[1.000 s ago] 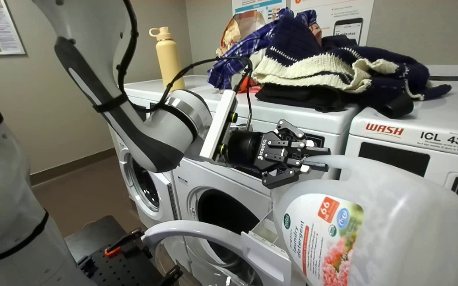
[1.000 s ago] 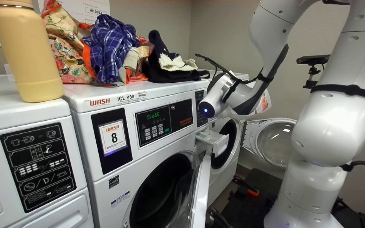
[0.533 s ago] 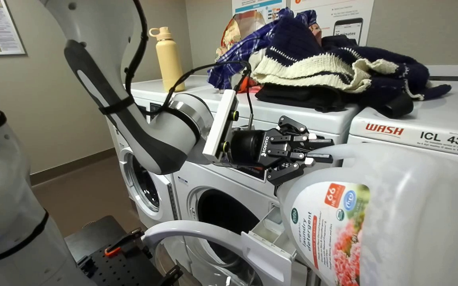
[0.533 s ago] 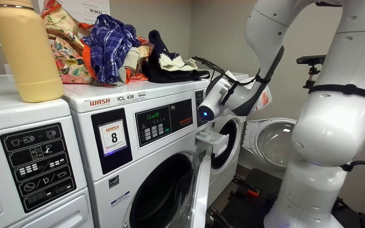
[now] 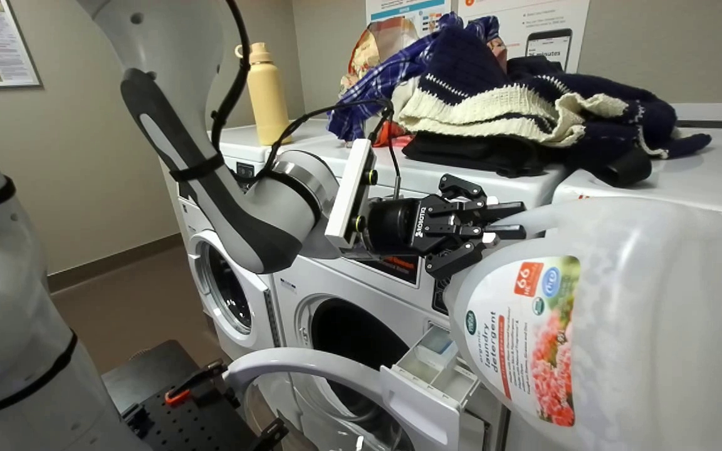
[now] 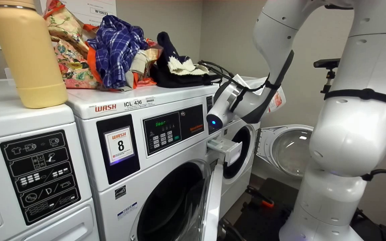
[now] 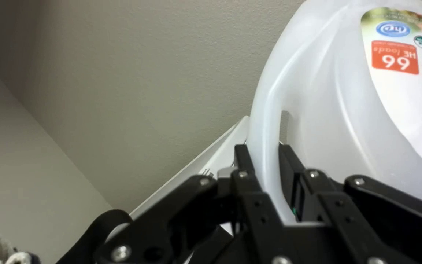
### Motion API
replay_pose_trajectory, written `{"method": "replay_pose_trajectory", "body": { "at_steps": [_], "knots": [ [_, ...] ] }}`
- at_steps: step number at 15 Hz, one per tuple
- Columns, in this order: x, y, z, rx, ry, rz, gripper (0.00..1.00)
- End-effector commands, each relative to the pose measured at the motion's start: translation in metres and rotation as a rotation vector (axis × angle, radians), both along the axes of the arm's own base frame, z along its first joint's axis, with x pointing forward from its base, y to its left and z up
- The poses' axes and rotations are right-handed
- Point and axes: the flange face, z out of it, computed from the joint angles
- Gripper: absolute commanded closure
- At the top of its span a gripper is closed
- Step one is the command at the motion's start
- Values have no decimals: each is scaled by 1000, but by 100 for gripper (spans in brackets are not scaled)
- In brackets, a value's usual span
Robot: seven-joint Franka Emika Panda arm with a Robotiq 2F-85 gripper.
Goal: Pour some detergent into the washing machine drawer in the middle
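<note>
The detergent, a large translucent white jug (image 5: 655,313) with a floral label, is tilted on its side in an exterior view, its top end pointing left toward the drawer. It also shows in the wrist view (image 7: 321,88) and partly behind the arm in an exterior view (image 6: 276,102). Its cap is hidden. My gripper (image 5: 523,219) is shut on the jug's handle, with a finger on each side in the wrist view (image 7: 263,150). The pulled-out drawer (image 5: 420,401) lies below and left of the jug; it also shows in an exterior view (image 6: 234,154). It belongs to the white washing machine (image 6: 171,149) marked 8.
The machine's round door (image 5: 311,358) stands open beside the drawer. Clothes (image 5: 505,100) and a yellow bottle (image 5: 267,94) stand on the machine tops. Another open door (image 6: 292,150) is near the arm base. The ICL 438 machine (image 5: 662,175) is behind the jug.
In an exterior view, the jug has risen and shifted slightly right with my gripper, its base end tipping up. More of the drawer's inside shows. The machine display changed from CLoSE to door.
</note>
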Motion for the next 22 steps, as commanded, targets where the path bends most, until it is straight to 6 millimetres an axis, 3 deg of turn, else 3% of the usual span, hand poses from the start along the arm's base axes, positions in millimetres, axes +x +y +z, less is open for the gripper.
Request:
{"method": "replay_pose_trajectory", "body": {
  "at_steps": [1, 17, 22],
  "knots": [
    [12, 4, 14, -82, -2, 6, 94],
    [17, 3, 14, -153, 36, 78, 94],
    [19, 3, 14, -135, -26, 71, 94]
  ]
}}
